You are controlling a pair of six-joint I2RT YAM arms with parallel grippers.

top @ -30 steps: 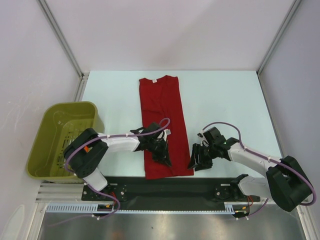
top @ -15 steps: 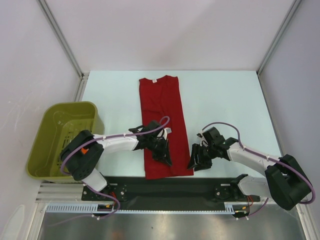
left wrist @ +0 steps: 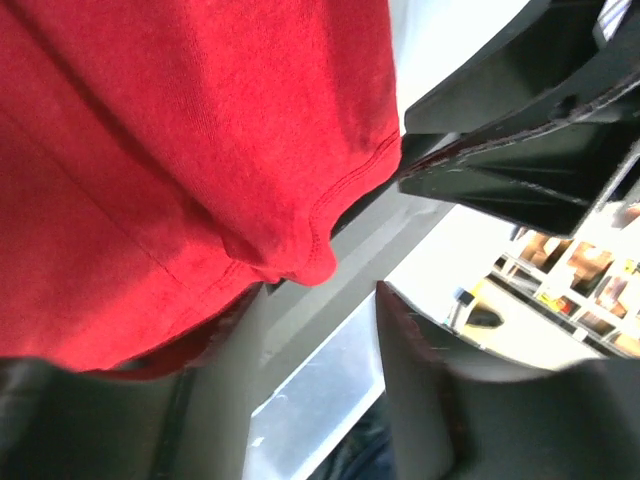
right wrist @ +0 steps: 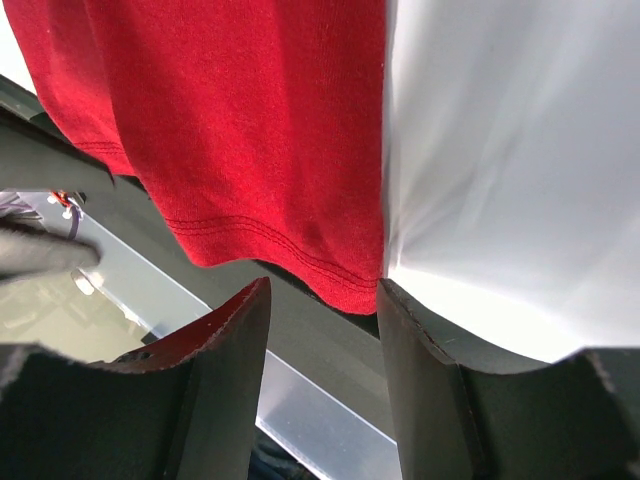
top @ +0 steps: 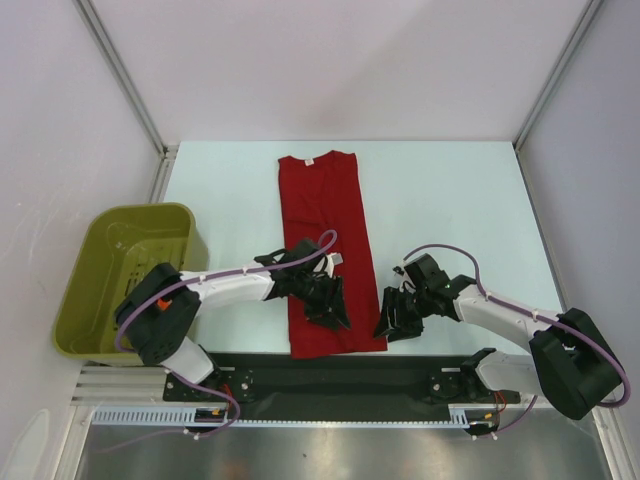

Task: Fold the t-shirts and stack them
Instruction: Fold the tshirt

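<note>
Only on left wrist view: puckered hem of red t-shirt (left wrist: 180, 150).

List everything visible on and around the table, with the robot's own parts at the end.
t-shirt: one, red, folded into a long strip, lying down the middle of the table
basket: one, olive green, beside the table's left edge
table: one, pale blue-white, under the shirt
mounting rail: one, black, along the near edge
cables: two, purple, one looped along each arm
left gripper: one, black, open, over the shirt's near end
right gripper: one, black, open, at the shirt's near right corner
</note>
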